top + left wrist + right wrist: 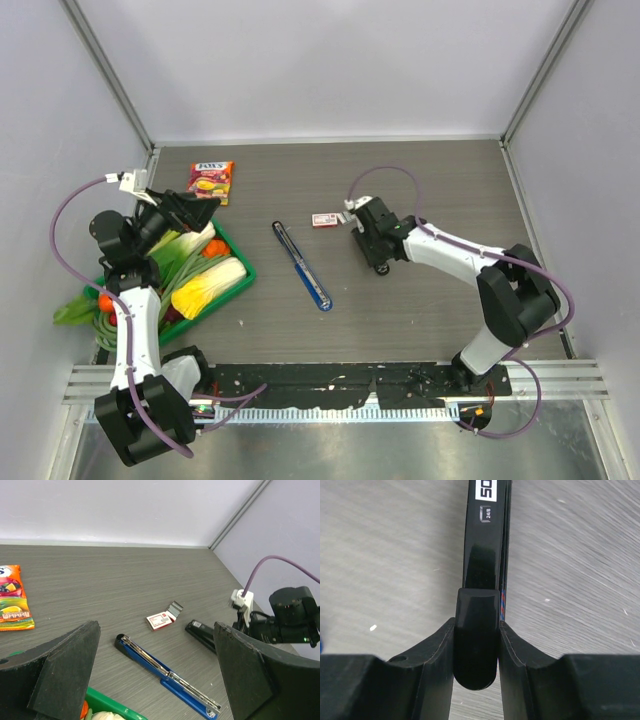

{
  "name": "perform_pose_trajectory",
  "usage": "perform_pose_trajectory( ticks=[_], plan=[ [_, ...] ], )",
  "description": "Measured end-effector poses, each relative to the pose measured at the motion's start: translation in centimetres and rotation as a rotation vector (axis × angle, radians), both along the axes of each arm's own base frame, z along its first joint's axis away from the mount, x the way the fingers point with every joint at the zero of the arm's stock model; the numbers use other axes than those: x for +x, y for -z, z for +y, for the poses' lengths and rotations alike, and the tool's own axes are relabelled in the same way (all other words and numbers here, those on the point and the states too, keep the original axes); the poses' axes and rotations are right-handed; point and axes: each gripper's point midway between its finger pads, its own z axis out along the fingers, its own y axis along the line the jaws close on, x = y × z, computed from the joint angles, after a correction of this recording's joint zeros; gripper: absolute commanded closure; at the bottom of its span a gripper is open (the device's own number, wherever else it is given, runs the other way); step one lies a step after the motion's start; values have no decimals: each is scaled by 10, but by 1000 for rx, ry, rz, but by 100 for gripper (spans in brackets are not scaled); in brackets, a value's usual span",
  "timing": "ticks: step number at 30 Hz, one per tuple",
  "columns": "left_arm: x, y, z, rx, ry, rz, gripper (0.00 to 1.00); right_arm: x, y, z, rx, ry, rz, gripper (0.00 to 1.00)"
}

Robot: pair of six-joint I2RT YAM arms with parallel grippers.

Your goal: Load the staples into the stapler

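Green basket, near left: holds vegetables. The left gripper hangs over its far end, fingers spread wide with nothing between them

Blue stapler, centre of the table: opened out flat, metal rail up, running from near right to far left

Right gripper, right of centre: fingers pressed on the two sides of a black stapler, pinching its rounded end. The body lies on the table, with a "24/8" mark on its upper face

Staples, beyond the blue stapler: a short silvery-grey strip on the table, against the right end of a small red-and-white box and apart from both staplers

Orange sweets packet, far left: lying flat
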Motion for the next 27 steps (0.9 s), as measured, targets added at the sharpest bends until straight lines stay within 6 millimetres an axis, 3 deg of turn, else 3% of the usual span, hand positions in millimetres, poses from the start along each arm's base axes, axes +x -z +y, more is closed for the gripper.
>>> perform_pose_trajectory(
  ticks=[4,8,10,12,18,22,27],
  plan=[
    [0,1,-1,-10,2,2,0,-16,1,28,-4,-161,6,95],
    [-1,0,-2,-11,11,-2,0,-22,2,38,21,-242,23,94],
    [-2,-1,-3,-10,18,-8,0,-22,2,40,28,-275,25,87],
    [-3,-2,-4,-9,28,-14,0,-21,3,41,30,-301,20,72],
    [-8,-5,-17,3,89,-34,0,-19,9,43,26,-357,-1,55],
    [-11,1,-42,40,181,-43,0,-22,10,39,23,-375,-4,45],
    [-9,9,-91,149,360,-41,0,-16,-22,35,71,-383,-82,29]
  ],
)
